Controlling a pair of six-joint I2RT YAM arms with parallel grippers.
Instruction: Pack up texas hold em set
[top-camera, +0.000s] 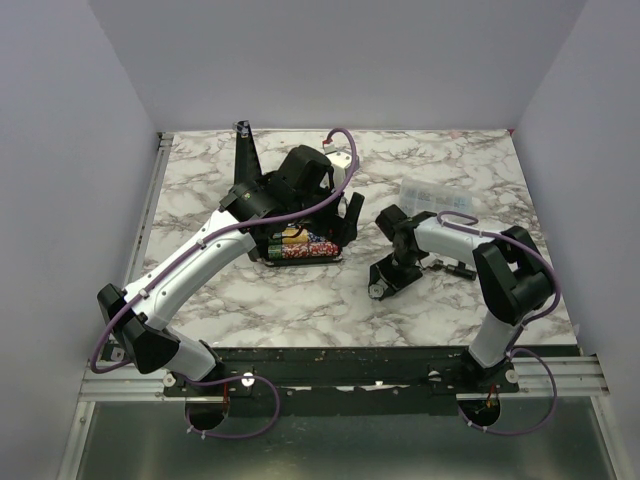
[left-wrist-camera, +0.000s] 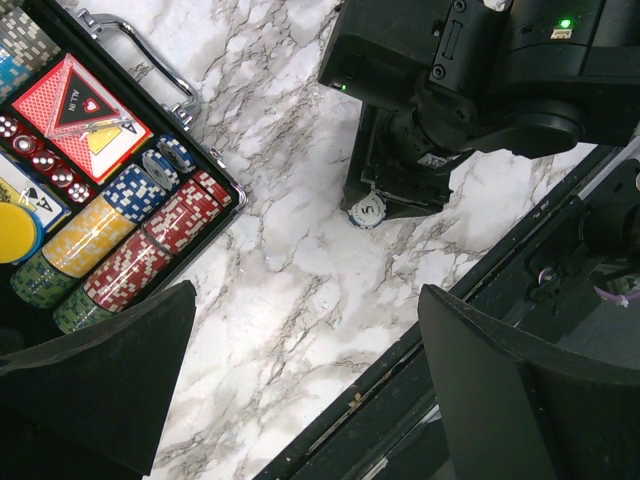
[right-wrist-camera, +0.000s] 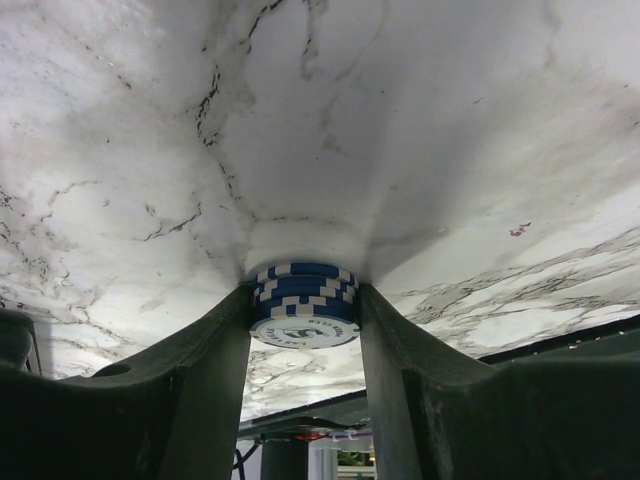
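Observation:
The black case (top-camera: 268, 252) lies open at the table's middle, under my left arm. In the left wrist view its rim (left-wrist-camera: 215, 160) and metal handle (left-wrist-camera: 150, 60) show, with rows of red chips (left-wrist-camera: 150, 240), blue chips (left-wrist-camera: 135, 190) and yellow chips (left-wrist-camera: 85, 235), a red triangle (left-wrist-camera: 75, 95) and red dice (left-wrist-camera: 40, 160). My left gripper (left-wrist-camera: 307, 300) is open and empty over bare marble beside the case. My right gripper (right-wrist-camera: 304, 292) is shut on a small stack of blue chips (right-wrist-camera: 303, 300) at the table surface, to the right of the case (top-camera: 378, 288).
A clear plastic compartment box (top-camera: 437, 195) stands at the back right, behind my right arm. The case's black lid stands upright at its left side. The table's front edge (left-wrist-camera: 400, 400) runs well in front of my left gripper.

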